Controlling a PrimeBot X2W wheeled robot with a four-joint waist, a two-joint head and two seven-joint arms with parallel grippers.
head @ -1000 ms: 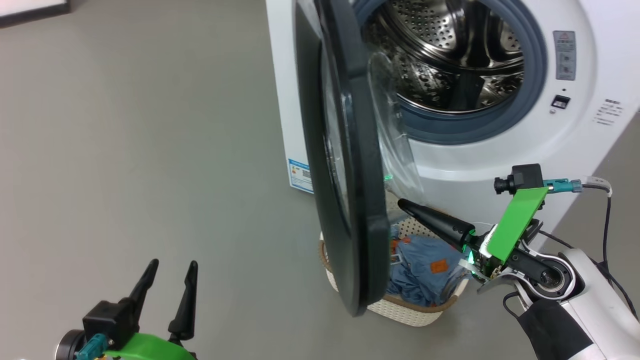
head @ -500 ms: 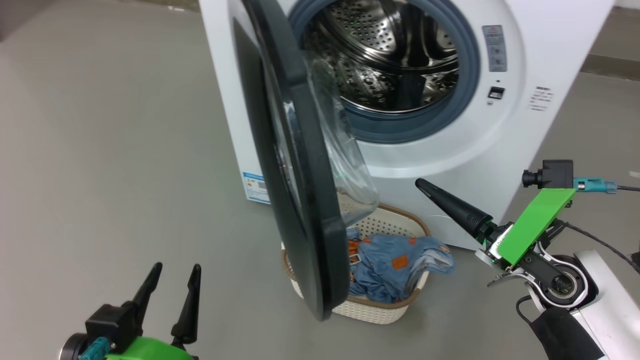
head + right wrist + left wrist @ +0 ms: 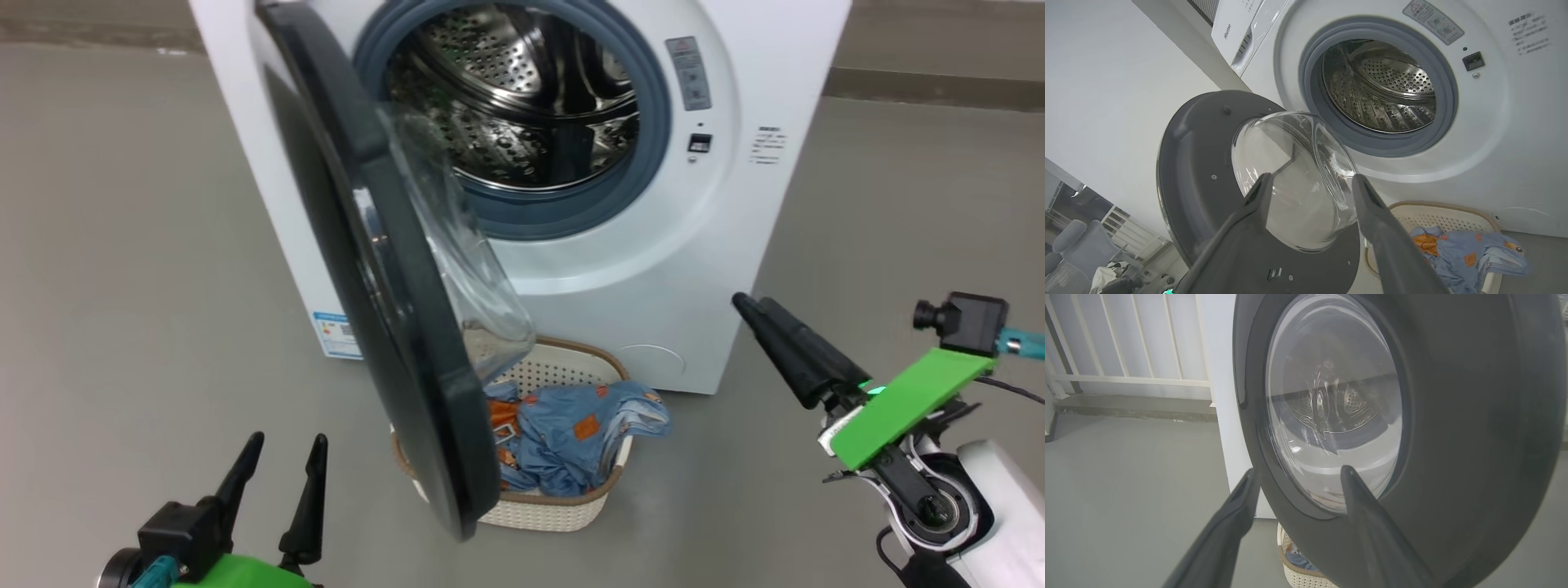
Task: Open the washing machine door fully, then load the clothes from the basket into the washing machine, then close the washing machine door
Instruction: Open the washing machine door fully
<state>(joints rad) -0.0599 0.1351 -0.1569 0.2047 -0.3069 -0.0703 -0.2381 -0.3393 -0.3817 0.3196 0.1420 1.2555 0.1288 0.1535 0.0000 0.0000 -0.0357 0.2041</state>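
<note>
The washing machine door [image 3: 384, 269] stands roughly half open, swung out from the left side of the washing machine [image 3: 735, 204] and hanging over the near left part of the basket [image 3: 555, 510] on the floor [image 3: 122, 245]. I judge the step in hand to be opening it fully, as it is not yet clear of the basket.

My right fingers [image 3: 755, 306] are spread wide and hold nothing. They are well apart from the door and point at its inner face. To do this well I should press on the dark inner frame near the free edge, not on the bulging glass bowl [image 3: 457, 245], and sweep steadily to my left. My left fingers [image 3: 288, 445] are also wide open and empty, low on the door's outer side. They lie where the door would swing, so I should draw that arm aside first.

The hinge is hidden behind the door, so I cannot tell how much travel remains. The door also covers part of the clothes [image 3: 571, 433]. I see blue fabric with orange patches, but no beige piece. In the head view my right fingers line up one behind the other, so their gap is hard to read there. The top of the drum [image 3: 522, 90] is cut off.
</note>
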